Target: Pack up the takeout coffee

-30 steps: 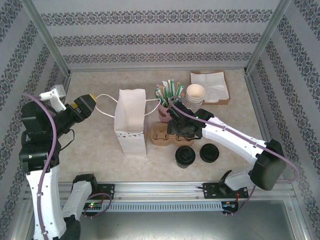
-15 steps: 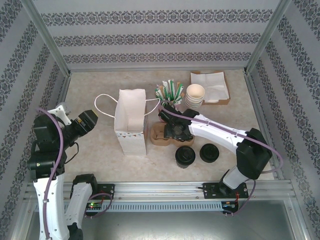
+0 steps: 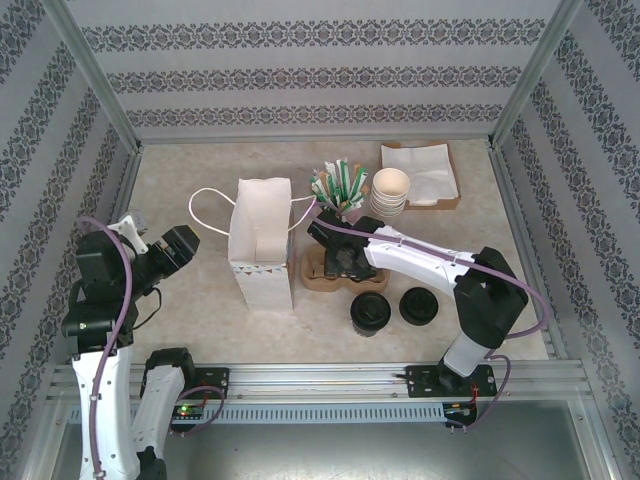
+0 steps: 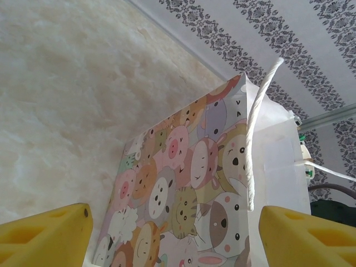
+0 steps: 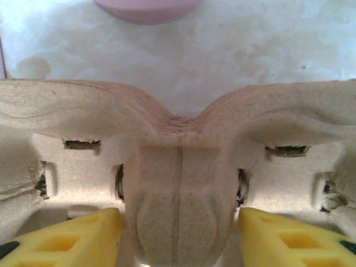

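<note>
A brown pulp cup carrier lies right of the white paper bag. My right gripper is down on the carrier. In the right wrist view its yellow fingers straddle the carrier's central post, open, with only a thin gap on each side. The takeout coffee, a black-lidded cup, stands in front of the carrier. My left gripper hovers open left of the bag. It faces the bag's animal-print side and rope handle, with nothing between its fingers.
A second round black lid sits right of the coffee; whether a cup is under it I cannot tell. Behind the carrier stand a pink holder with green-striped sticks, a stack of cream cups and a napkin tray.
The right gripper has shifted left and down onto the carrier's middle, and its jaws have narrowed round the post. The left arm has dropped lower and closer to the bag.
</note>
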`<action>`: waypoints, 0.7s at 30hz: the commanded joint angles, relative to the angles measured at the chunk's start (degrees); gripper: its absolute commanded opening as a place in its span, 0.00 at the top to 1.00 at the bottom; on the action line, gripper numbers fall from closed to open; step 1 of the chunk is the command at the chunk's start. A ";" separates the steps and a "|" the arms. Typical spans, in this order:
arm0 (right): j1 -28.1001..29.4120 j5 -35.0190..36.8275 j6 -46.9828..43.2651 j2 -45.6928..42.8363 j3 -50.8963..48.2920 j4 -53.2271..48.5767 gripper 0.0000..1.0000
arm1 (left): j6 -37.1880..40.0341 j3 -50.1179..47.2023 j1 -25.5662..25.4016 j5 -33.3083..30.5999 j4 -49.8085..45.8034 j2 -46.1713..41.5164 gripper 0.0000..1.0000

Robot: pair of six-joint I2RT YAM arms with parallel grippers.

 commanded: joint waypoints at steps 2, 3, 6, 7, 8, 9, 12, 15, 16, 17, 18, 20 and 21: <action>0.57 3.26 -1.11 -0.20 1.80 -2.01 0.47 | -1.03 -1.10 0.55 1.22 1.86 -0.77 0.21; 0.59 3.40 -1.20 -0.21 1.89 -2.17 0.48 | -0.97 -1.11 0.55 1.26 1.80 -0.79 0.21; 0.60 3.10 -1.35 -0.63 2.12 -2.12 0.50 | -1.32 -1.39 0.50 1.26 1.78 -0.79 0.21; 0.55 3.05 -1.37 -0.80 2.16 -2.09 0.51 | -1.40 -1.56 0.55 1.24 1.89 -0.92 0.21; 0.59 3.14 -1.46 -1.01 2.16 -2.11 0.52 | -1.50 -1.64 0.55 1.26 2.03 -0.96 0.21; 0.58 3.27 -1.52 -1.26 2.25 -2.22 0.52 | -1.59 -1.65 0.55 1.25 2.09 -0.96 0.21; 0.55 3.14 -1.58 -2.13 2.25 -2.45 0.52 | -1.75 -1.74 0.55 1.57 2.17 -0.88 0.21; 0.55 2.97 -1.68 -3.05 2.33 -2.44 0.52 | -1.90 -1.87 0.55 1.94 2.29 -0.82 0.21; 0.59 2.79 -1.80 -3.26 2.51 -2.73 0.52 | -2.03 -1.96 0.55 2.00 2.41 -0.79 0.21; 0.55 2.92 -1.87 -3.59 2.68 -2.92 0.52 | -2.03 -1.92 0.61 2.05 2.51 -0.79 0.21; 0.57 2.88 -1.81 -3.91 2.70 -2.89 0.52 | -2.08 -1.94 0.55 2.07 2.50 -0.78 0.21; 0.55 2.73 -1.80 -4.57 2.91 -2.96 0.52 | -2.02 -1.96 0.56 2.08 2.56 -0.83 0.21; 0.55 2.59 -1.67 -4.84 2.87 -2.94 0.52 | -1.95 -1.94 0.55 2.17 2.63 -0.79 0.21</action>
